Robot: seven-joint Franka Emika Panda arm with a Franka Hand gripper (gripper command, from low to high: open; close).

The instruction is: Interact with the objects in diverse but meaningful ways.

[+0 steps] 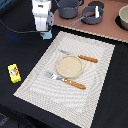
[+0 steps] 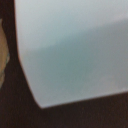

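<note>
Hand [image 1: 46, 33] low over pale blue carton [image 1: 46, 35] at mat [image 1: 95, 75] far corner; wrist view all carton face [image 2: 70, 50]. Grip state: cannot tell. Risk: carton tips or skids away if squeeze off-centre. Packet [image 1: 14, 73] well apart on counter [image 1: 20, 45].
</note>
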